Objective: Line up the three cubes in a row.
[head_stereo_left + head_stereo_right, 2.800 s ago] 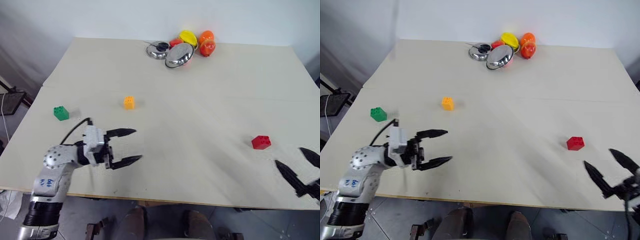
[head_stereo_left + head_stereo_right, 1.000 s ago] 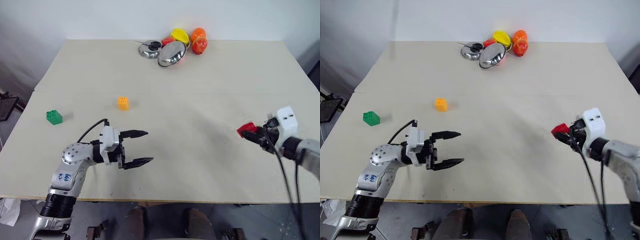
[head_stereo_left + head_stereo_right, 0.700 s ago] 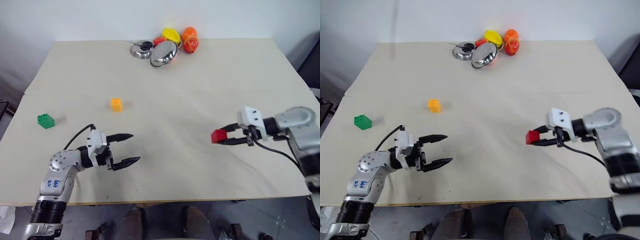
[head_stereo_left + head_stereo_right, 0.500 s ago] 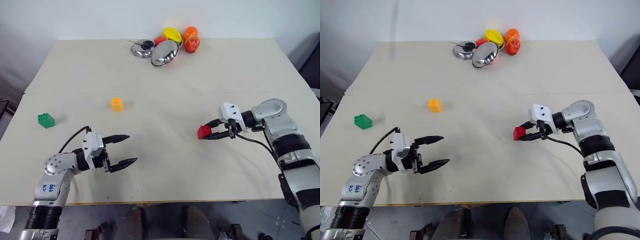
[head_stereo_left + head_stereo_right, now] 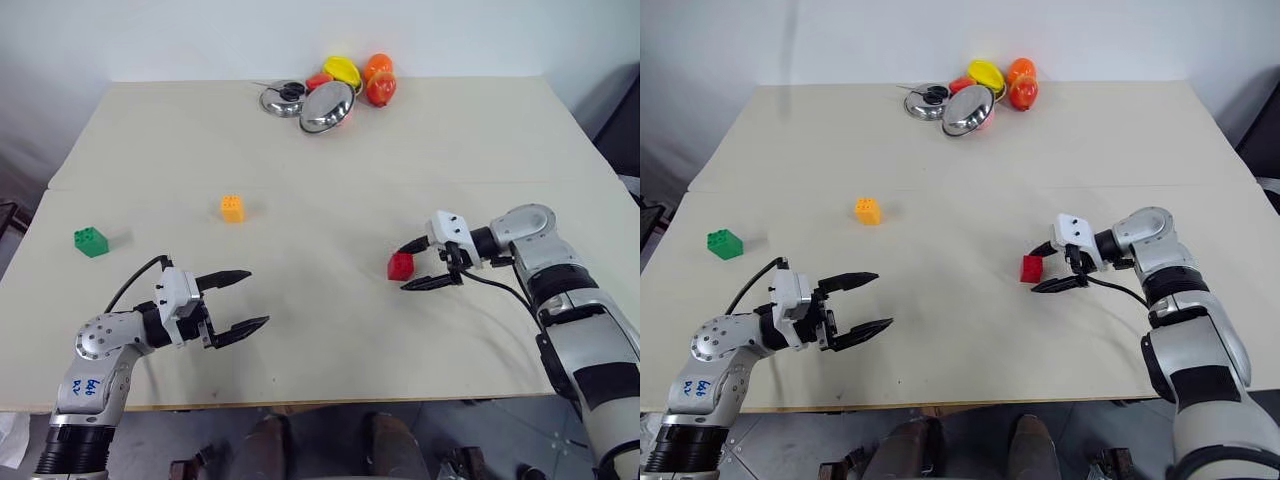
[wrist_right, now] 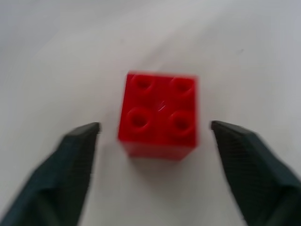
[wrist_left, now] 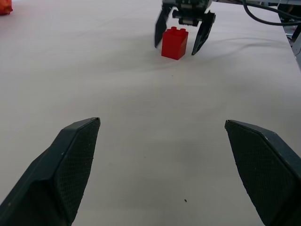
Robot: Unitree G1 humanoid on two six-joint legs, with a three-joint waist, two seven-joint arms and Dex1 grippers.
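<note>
Between the right gripper fingers, spread apart, the red cube sits untouched; left gripper fingers also apart.

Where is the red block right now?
The red cube sits on the table, right of centre, between the open fingers of the right gripper.
</note>
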